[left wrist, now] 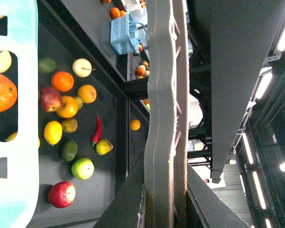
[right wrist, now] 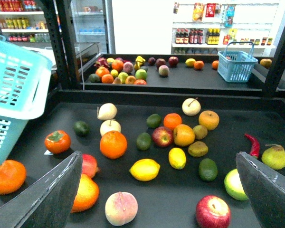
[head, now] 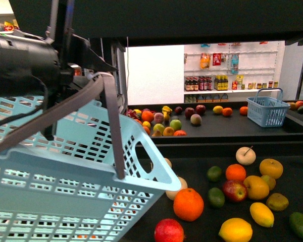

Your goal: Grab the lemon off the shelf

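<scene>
The shelf, black and tiered, carries fruit on a near tray and a far one. The basket, pale blue and tilted, fills the left of the front view. It hangs by its grey handle, on which the left gripper is clamped. The right gripper hangs above the near tray with its fingers spread wide, empty. The lemon lies on the near tray towards the front, right of the basket. It sits between an orange and a smaller yellow fruit, touching neither. Its long axis runs across the tray, roughly along the front edge, and both ends taper to blunt points. It is smooth, bright yellow, oval and stemless. The right wrist view shows it whole, framed by the two fingers. The front view crops its lower edge and shows no right arm. In the left wrist view the basket rim hides nearly all of it, but only that view shows the handle in the grip.
</scene>
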Robot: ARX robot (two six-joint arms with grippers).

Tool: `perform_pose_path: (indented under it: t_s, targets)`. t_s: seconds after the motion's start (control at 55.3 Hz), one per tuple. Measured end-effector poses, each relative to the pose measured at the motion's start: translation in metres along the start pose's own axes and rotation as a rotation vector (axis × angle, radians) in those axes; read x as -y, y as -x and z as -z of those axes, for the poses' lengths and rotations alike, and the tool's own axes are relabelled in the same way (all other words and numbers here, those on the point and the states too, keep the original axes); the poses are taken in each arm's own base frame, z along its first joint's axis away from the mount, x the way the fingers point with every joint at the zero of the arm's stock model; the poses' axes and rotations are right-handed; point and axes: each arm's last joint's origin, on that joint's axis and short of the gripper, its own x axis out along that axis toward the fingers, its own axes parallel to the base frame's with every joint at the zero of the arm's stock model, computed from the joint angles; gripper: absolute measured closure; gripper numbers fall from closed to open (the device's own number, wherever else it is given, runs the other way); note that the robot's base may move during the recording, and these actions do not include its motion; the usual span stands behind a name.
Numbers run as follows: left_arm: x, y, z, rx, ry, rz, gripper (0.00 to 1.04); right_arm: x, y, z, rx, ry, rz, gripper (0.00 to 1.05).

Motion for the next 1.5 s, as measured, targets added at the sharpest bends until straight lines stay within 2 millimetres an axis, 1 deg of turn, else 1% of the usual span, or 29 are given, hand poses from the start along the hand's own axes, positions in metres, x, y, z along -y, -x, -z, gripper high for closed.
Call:
perform_pose_path:
  t_s: [0.036,0.09,0.235,0.416,0.579,0.832,0.976,0.994,1.067,1.103,1.121,1.193,1.302,1.32,1.356,1.374,1.392,1.446,1.464,1.501]
  targets:
    - [-0.003,-0.009,0.006,-0.018,0.007,0.002,0.93,0.0,0.0,0.0,0.0,0.0,0.0,0.07]
    - [-0.005,-0.016,0.014,-0.042,0.007,0.007,0.93,0.0,0.0,0.0,0.0,0.0,0.0,0.07]
    - [-0.004,-0.024,0.026,-0.085,0.002,0.028,0.93,0.0,0.0,0.0,0.0,0.0,0.0,0.07]
    - [-0.005,-0.029,0.034,-0.104,-0.002,0.044,0.93,0.0,0.0,0.0,0.0,0.0,0.0,0.07]
    - [-0.01,-0.036,0.041,-0.107,-0.003,0.049,0.93,0.0,0.0,0.0,0.0,0.0,0.0,0.07]
    - [-0.021,-0.053,0.07,-0.168,0.009,0.033,0.93,0.0,0.0,0.0,0.0,0.0,0.0,0.07]
    - [-0.022,-0.058,0.077,-0.183,0.016,0.039,0.93,0.0,0.0,0.0,0.0,0.0,0.0,0.07]
    - [-0.021,-0.058,0.077,-0.183,0.015,0.039,0.93,0.0,0.0,0.0,-0.006,-0.007,0.011,0.07]
    - [-0.02,-0.059,0.076,-0.181,0.013,0.044,0.93,0.003,-0.003,0.001,-0.16,-0.082,0.166,0.07]
    - [-0.02,-0.059,0.076,-0.175,0.012,0.043,0.93,0.007,-0.008,0.0,-0.197,-0.118,0.218,0.07]
    - [-0.019,-0.059,0.075,-0.169,0.009,0.043,0.93,0.01,-0.013,-0.001,-0.222,-0.145,0.243,0.07]
    - [-0.019,-0.059,0.075,-0.163,0.002,0.043,0.93,0.021,-0.03,-0.007,-0.245,-0.195,0.258,0.07]
    - [-0.019,-0.059,0.075,-0.162,0.001,0.043,0.93,0.048,-0.071,-0.024,-0.244,-0.238,0.275,0.07]
    - [-0.019,-0.059,0.075,-0.162,0.001,0.043,0.93,0.051,-0.075,-0.025,-0.247,-0.24,0.276,0.07]
    - [-0.018,-0.059,0.075,-0.162,0.001,0.043,0.93,0.061,-0.092,-0.028,-0.267,-0.249,0.275,0.07]
    - [-0.018,-0.059,0.075,-0.163,0.001,0.043,0.93,0.066,-0.101,-0.028,-0.282,-0.255,0.271,0.07]
    - [-0.018,-0.059,0.075,-0.164,0.001,0.044,0.93,0.068,-0.105,-0.027,-0.292,-0.258,0.269,0.07]
    - [-0.018,-0.059,0.075,-0.164,0.002,0.043,0.93,0.081,-0.133,-0.022,-0.361,-0.273,0.266,0.07]
    - [-0.018,-0.059,0.075,-0.164,0.002,0.043,0.93,0.084,-0.137,-0.021,-0.374,-0.276,0.264,0.07]
    - [-0.018,-0.059,0.075,-0.165,0.002,0.044,0.93,0.091,-0.157,-0.011,-0.437,-0.286,0.249,0.07]
